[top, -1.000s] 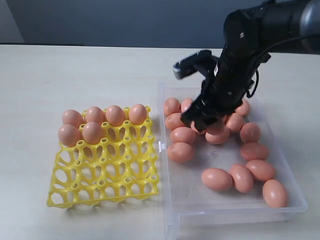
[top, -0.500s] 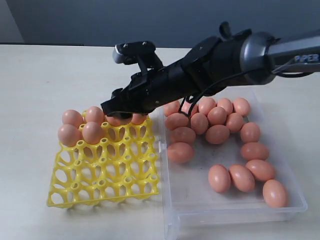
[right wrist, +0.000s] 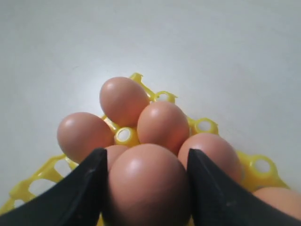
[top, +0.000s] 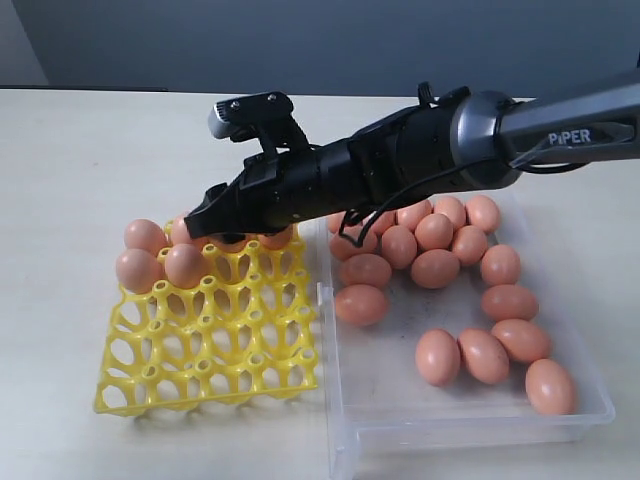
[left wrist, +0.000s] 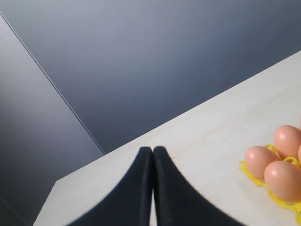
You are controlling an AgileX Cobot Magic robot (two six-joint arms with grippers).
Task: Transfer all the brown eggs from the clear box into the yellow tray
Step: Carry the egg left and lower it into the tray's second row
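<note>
My right gripper reaches across from the right and hovers over the back rows of the yellow tray. In the right wrist view this gripper is shut on a brown egg, a black finger on each side of it. Several brown eggs sit in the tray's back-left cups, and they also show just beyond the held egg. The clear box to the right of the tray holds several more brown eggs. My left gripper is shut on nothing, above bare table beside the tray corner.
The tray's front rows are open cups with small upright pegs. A latch tab on the box wall faces the tray. The dark right arm spans over the back of the box. Pale table surrounds both containers.
The right arm lifted an egg out of the box and swung left over the tray. In the last half second it shifted a little further left and lower.
</note>
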